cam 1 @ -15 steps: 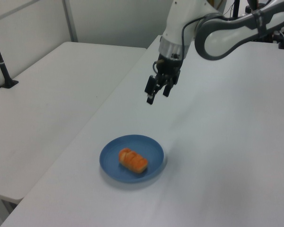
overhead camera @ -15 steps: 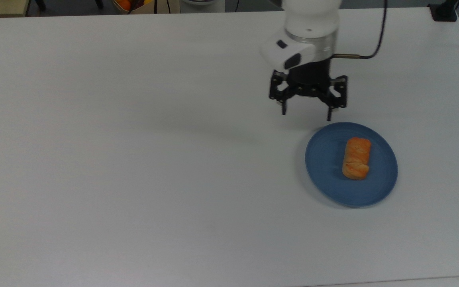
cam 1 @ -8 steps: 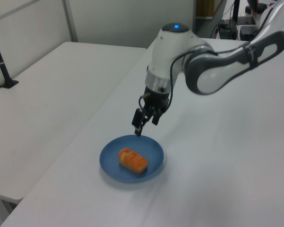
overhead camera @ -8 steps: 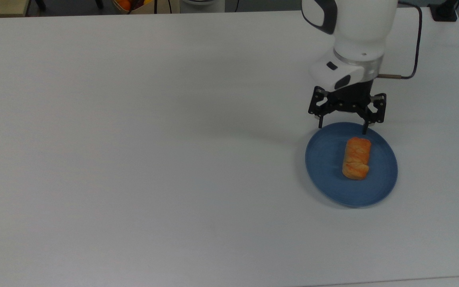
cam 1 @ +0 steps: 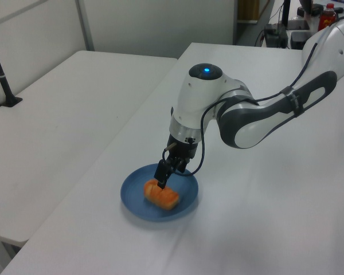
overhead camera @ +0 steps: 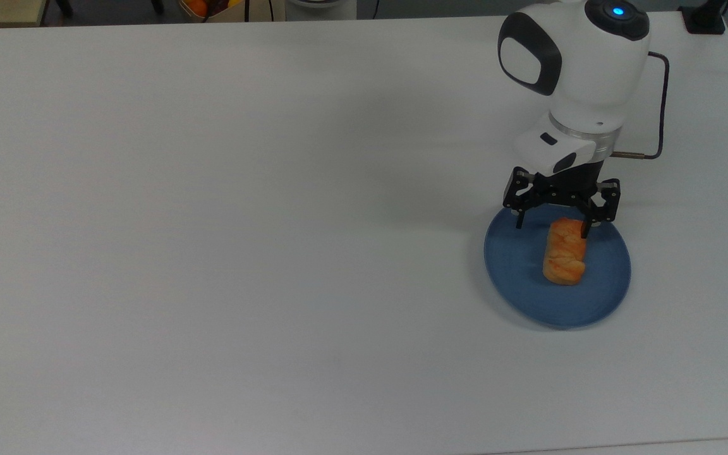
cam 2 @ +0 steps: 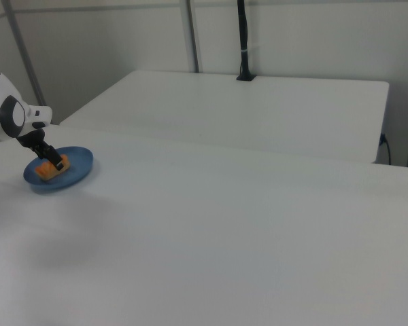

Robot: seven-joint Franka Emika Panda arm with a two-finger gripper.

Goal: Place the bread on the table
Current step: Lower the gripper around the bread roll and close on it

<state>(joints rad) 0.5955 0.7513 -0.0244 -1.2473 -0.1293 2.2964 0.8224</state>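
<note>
White table [overhead camera: 212,253] holding blue plate [overhead camera: 515,284]; gripper [overhead camera: 552,229] hovering spread wide, straddling the bread's [overhead camera: 565,259] far end.

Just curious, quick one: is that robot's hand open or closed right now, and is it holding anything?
Hand: open, holding nothing; its fingers hang over the bread on the blue plate.

Spread tool [overhead camera: 552,231] above bread [overhead camera: 565,251] on blue plate [overhead camera: 515,278]

Pale walls, second white table [cam 2: 258,112] alongside.
</note>
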